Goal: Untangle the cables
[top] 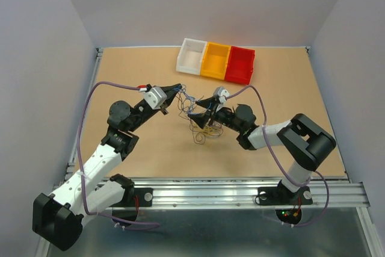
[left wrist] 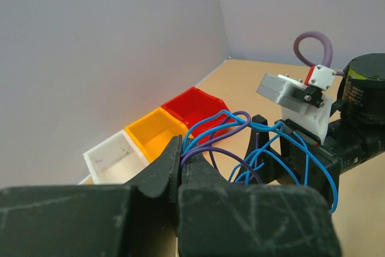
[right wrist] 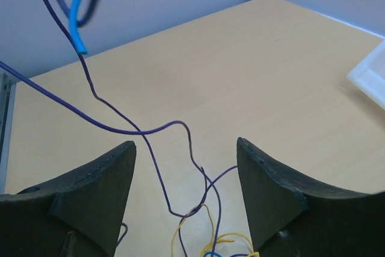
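While clamped shut on a few blue and purple strands, with the left gripper (left wrist: 180, 156) raised, hoists one end of the cables (left wrist: 225, 112) clear of the table (right wrist: 271, 58), presumably to let the rest hang loose and to show the crossings. Spreads the right gripper (right wrist: 185, 148) wide and empty just opposite, with a purple strand sagging across the gap between its fingers and yellow loops lying directly beneath, apparently lined up to pinch one wire and draw it away from the left hold. Leaves the white, yellow and red bins (left wrist: 153, 130) beyond the left fingertips alone.
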